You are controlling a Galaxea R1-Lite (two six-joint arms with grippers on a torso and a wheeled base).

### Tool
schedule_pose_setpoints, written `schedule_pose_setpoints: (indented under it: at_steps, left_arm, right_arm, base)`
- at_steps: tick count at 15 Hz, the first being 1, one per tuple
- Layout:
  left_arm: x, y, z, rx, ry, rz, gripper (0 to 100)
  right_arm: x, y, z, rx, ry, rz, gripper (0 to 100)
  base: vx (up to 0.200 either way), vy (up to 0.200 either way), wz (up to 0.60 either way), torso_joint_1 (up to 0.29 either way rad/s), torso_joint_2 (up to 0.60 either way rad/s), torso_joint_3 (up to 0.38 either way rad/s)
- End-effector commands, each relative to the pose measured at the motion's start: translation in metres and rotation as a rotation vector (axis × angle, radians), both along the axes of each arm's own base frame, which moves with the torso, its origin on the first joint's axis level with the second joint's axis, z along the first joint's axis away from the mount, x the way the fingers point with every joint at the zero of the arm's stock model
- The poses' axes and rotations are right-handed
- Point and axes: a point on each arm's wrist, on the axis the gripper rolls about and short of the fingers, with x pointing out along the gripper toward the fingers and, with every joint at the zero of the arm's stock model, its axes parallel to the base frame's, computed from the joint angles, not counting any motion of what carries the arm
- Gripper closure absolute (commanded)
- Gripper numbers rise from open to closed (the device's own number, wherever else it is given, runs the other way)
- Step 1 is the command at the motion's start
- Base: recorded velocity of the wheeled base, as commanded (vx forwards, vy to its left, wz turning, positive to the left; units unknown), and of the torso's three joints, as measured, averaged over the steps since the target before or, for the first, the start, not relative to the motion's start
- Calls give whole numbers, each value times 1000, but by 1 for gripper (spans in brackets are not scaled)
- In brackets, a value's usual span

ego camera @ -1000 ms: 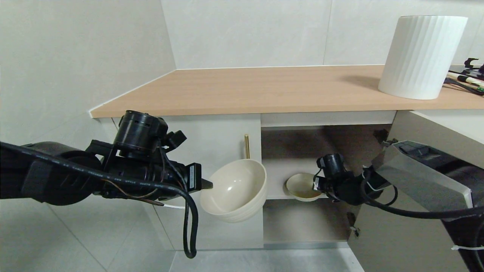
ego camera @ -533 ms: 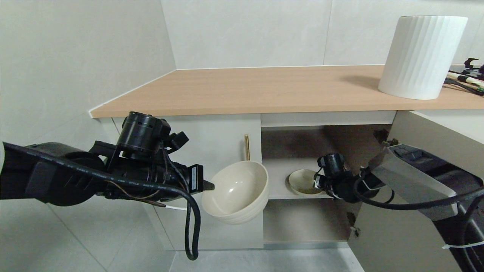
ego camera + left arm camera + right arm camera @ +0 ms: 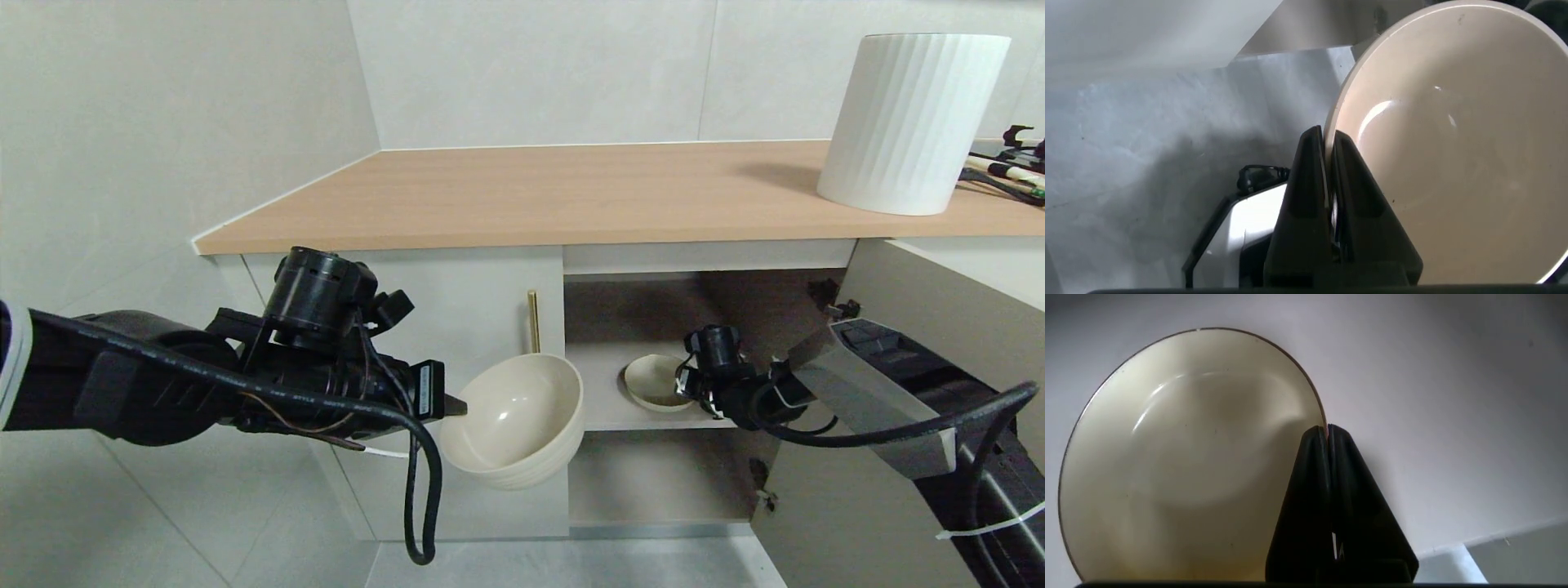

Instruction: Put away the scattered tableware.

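My left gripper (image 3: 454, 404) is shut on the rim of a large cream bowl (image 3: 516, 420), holding it tilted in the air in front of the closed left cabinet door. The left wrist view shows the same bowl (image 3: 1454, 147) with the fingers (image 3: 1323, 188) pinched on its edge. My right gripper (image 3: 684, 385) is shut on the rim of a small cream plate (image 3: 653, 381), held low over the shelf (image 3: 604, 392) inside the open cabinet. In the right wrist view the plate (image 3: 1184, 457) has a thin dark rim, clamped between the fingers (image 3: 1327, 482).
A wooden countertop (image 3: 571, 192) runs above the cabinet, with a white ribbed cylinder (image 3: 910, 122) at its right end and utensils (image 3: 1008, 167) beside it. The closed door has a brass handle (image 3: 533, 320). The right cabinet door (image 3: 939, 310) is swung open. Below the shelf is a lower compartment (image 3: 653, 478).
My right gripper has carried the small plate deeper into the cabinet, over the shelf. My left gripper with the large bowl has shifted slightly right and down.
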Motion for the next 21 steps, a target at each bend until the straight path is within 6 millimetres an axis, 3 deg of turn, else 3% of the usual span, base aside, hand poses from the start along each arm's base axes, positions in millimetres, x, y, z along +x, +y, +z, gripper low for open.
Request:
schedule_pose_setpoints:
  at_steps: [1,6,7,11,13,17,21]
  left_arm:
    - [2,-1,-4,4,12,0,100]
    - [2,-1,-5,5,13,-2,100]
    - [2,-3,-5,5,13,-6,100]
    - [2,-13,-13,15,37,-31,100]
    - [1,-26,-25,61,58,-43,100]
    - [-14,-58,-57,191,131,-97,100]
    - [-1,-70,-93,370,134,-10,100]
  right_arm:
    - [1,0,-4,-1,2,0,100]
    - [1,-2,-3,-6,16,-6,100]
    - [1,-2,-2,-5,15,-6,0]
    - [-3,-3,5,-4,16,-7,0]
    - [-14,-3,21,-2,18,6,0]
    - [-53,4,58,29,87,132,0]
    - [-106,22,111,125,193,358,0]
  base:
    - [0,0,0,0,0,0]
    - [0,0,0,0,0,0]
    - [0,0,0,0,0,0]
    - [0,0,0,0,0,0]
    - [0,0,0,0,0,0]
    - [0,0,0,0,0,0]
    - [0,0,0,0,0,0]
